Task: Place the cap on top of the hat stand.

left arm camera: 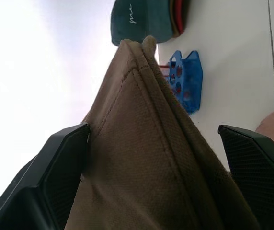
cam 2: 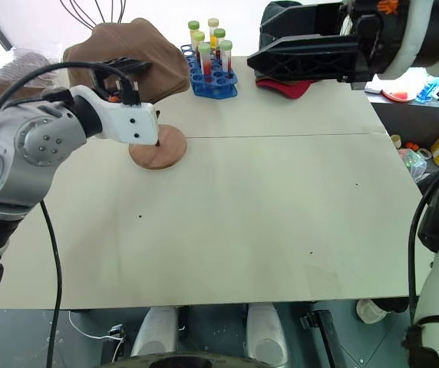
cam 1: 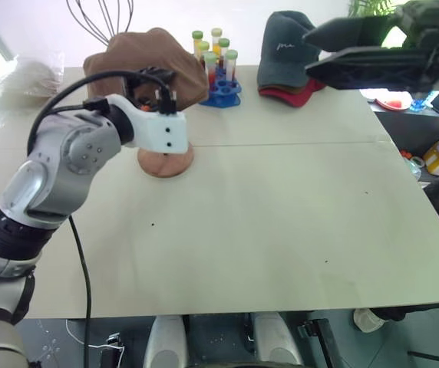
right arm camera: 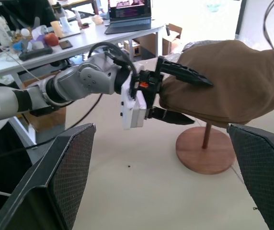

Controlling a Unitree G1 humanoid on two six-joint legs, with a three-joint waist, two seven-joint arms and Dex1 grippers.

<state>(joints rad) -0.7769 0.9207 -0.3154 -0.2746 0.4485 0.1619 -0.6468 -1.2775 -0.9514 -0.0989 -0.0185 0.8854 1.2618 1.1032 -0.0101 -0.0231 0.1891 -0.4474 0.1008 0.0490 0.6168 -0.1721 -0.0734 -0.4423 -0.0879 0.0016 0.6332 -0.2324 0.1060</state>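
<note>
Left gripper [right arm camera: 175, 96], two black fingers on a white wrist block, stands spread wide around the edge of the plain brown soft fabric flat cap [right arm camera: 228, 86]; one finger lies over the cap's upper side and the other under its lower edge. From the left wrist camera the cap's seamed brown cloth fills the gap between the two finger pads [left arm camera: 62, 167], close against one pad and apart from the other.

That cap sits on top of the reddish-brown wooden hat stand [right arm camera: 205, 149], draped over its top so that only the thin upright rod and the round base show beneath it. The stand's base rests flat on the pale table [cam 1: 281, 230].

Just beside the stand, farther from the robot, is a blue rack of tubes with green caps [cam 1: 218, 77]. Beyond that rack lies a dark grey baseball cap with white lettering [cam 1: 285, 50], stacked on something red.

Right gripper [right arm camera: 161, 177] hangs above the table well apart from the stand, its black fingers spread wide and holding nothing.
</note>
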